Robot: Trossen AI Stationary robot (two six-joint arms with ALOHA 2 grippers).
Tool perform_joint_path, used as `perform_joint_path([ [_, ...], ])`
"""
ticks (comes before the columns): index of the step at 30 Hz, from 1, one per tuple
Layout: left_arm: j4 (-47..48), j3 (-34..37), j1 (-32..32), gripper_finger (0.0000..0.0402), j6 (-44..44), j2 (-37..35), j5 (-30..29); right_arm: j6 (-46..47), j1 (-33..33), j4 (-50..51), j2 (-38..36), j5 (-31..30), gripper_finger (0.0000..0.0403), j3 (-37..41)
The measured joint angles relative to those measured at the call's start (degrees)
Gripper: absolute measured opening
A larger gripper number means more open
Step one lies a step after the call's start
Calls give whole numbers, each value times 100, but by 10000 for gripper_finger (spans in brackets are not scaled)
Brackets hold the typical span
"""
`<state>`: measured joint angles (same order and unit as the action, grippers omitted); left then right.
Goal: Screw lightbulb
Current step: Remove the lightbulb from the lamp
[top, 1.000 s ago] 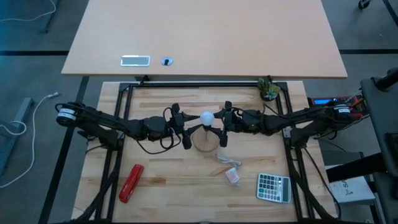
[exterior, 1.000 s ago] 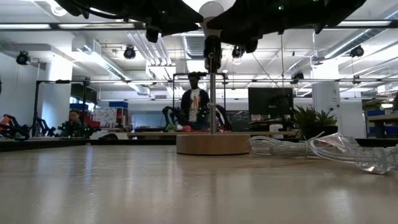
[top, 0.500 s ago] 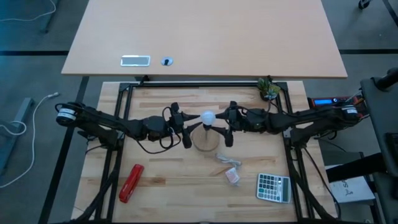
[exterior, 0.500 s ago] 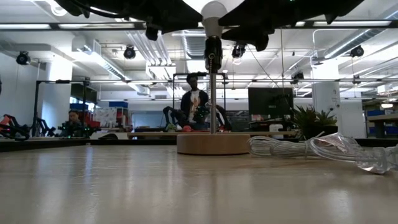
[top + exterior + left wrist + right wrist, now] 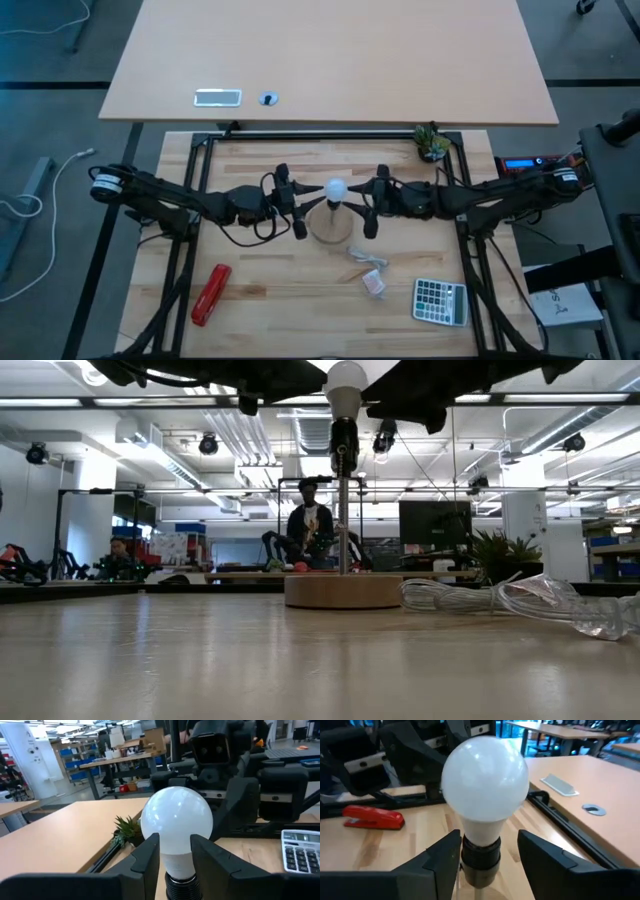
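A: State the position of the lightbulb point(image 5: 334, 188).

B: It stands upright on a dark socket point(image 5: 480, 857) atop a thin post rising from the round wooden base point(image 5: 343, 591), at mid-tabletop point(image 5: 260, 290).

A: Left gripper point(image 5: 175, 851)?

B: It reaches in from the left. Its jaws flank the bulb's white neck just above the socket, partly open on both sides, not yet gripping the lightbulb.

A: Right gripper point(image 5: 485, 850)?

B: It reaches in from the opposite side. Its jaws stand apart on either side of the socket below the globe, with a visible gap on each side; they are open and not touching.

A: Other items?

B: A clear plastic wrapper point(image 5: 505, 603) lies beside the base; a red stapler point(image 5: 210, 294) and a calculator point(image 5: 440, 301) rest nearer the front edge.
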<state>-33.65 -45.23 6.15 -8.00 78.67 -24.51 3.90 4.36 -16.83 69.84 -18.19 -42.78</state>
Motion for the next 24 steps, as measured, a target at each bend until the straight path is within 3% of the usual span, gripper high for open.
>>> perform_joint_path([
  [8,-11,0,0,95,6,0,20,-211,322,-53,-4,-395,161,2],
  [11,-28,0,-4,93,26,0,335,-244,330,-193,-4,-394,145,2],
  [14,-30,0,-4,93,96,0,573,-342,327,-220,-4,-414,125,7],
  [24,-49,0,-3,86,286,76,588,-632,311,-398,-2,-516,45,18],
])
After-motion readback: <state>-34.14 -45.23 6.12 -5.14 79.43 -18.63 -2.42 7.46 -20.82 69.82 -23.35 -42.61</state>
